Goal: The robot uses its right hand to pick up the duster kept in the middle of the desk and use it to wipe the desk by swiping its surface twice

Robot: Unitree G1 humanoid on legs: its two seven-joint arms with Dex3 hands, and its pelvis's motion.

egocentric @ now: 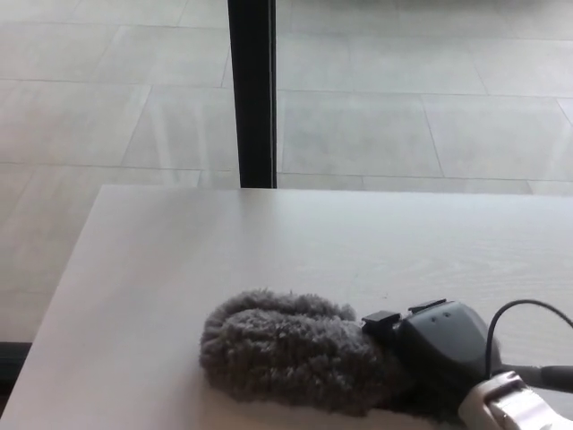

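The grey fluffy duster lies flat on the pale desk, near its front edge and a little right of centre. The robot's right hand, black and rounded, sits at the duster's right end and grasps it there, touching the fluff. A black cable loops up behind the hand. Beyond the desk's far edge, a dark vertical post stands against the tiled floor.
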